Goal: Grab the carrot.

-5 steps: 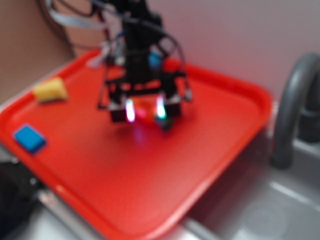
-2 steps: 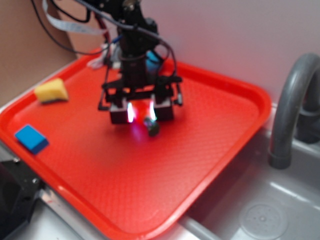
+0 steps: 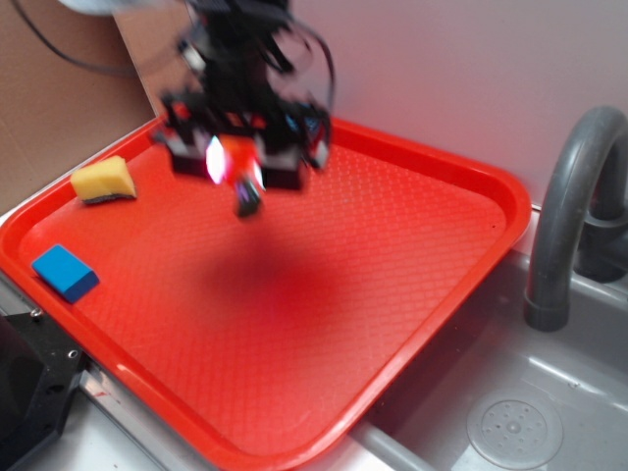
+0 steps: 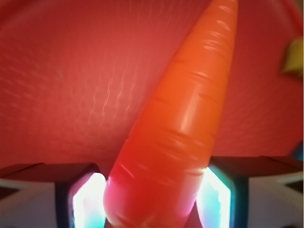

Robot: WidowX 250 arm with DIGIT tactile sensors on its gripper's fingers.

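Both fingers press in on the thick end of the carrot, one glowing pad on each side, so the gripper is closed around it with only the carrot's width between the pads. In the exterior view the gripper hangs above the red tray, clear of its surface, with a dark stub showing below the fingers. From the wrist camera, the carrot's long axis runs away from the fingers, its tapered tip pointing up and slightly right over the tray, toward the yellow sponge.
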